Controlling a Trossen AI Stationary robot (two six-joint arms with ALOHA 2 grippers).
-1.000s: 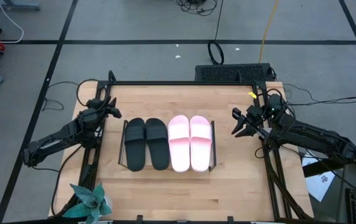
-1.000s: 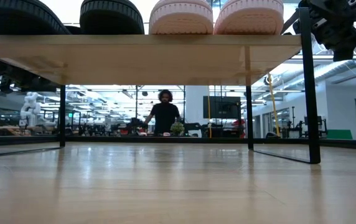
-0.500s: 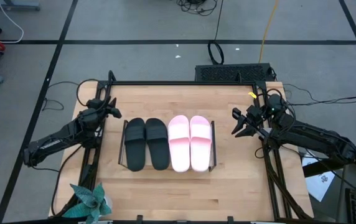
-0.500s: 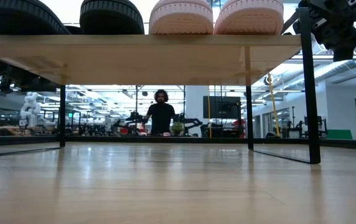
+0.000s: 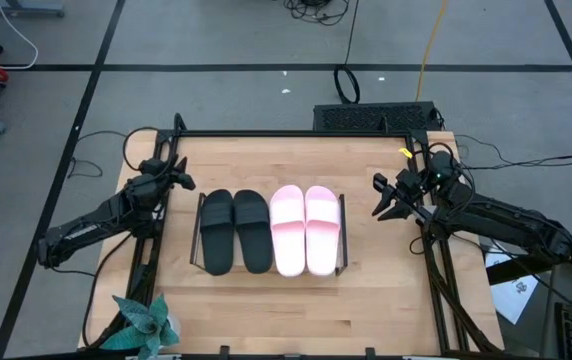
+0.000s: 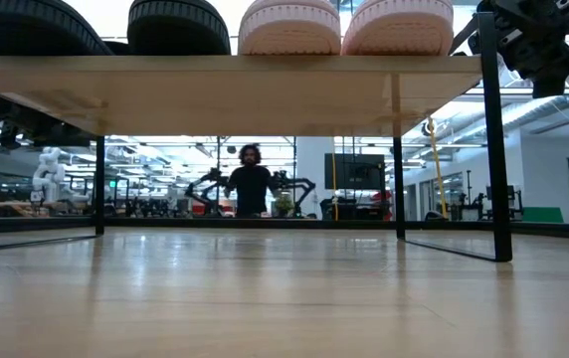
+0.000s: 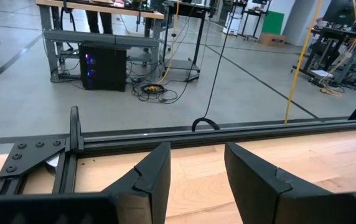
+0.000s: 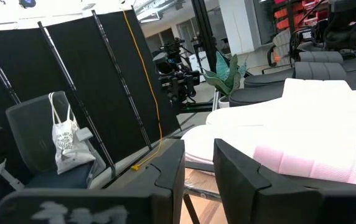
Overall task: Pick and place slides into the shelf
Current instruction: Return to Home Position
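Note:
Two black slides (image 5: 234, 231) and two pale pink slides (image 5: 304, 229) lie side by side, soles down, on the low shelf (image 6: 225, 94) in the middle of the table. In the low view their ends (image 6: 344, 25) show above the shelf's board. My left gripper (image 5: 184, 180) hovers left of the shelf, near the table's far left corner. It is open, with nothing between its fingers (image 7: 196, 152). My right gripper (image 5: 378, 200) hovers right of the shelf, facing the pink slides (image 8: 302, 124). It is also open, with nothing between its fingers (image 8: 198, 149).
A potted plant (image 5: 146, 325) stands at the table's near left corner. Black rails (image 5: 296, 133) frame the tabletop. A dark box (image 5: 376, 117) sits beyond the far edge. A person (image 6: 250, 184) stands in the room behind the table. Bare wood lies in front of the shelf.
Both arms and the slides have kept still. The person beyond the table has shifted a little to the left in the low view.

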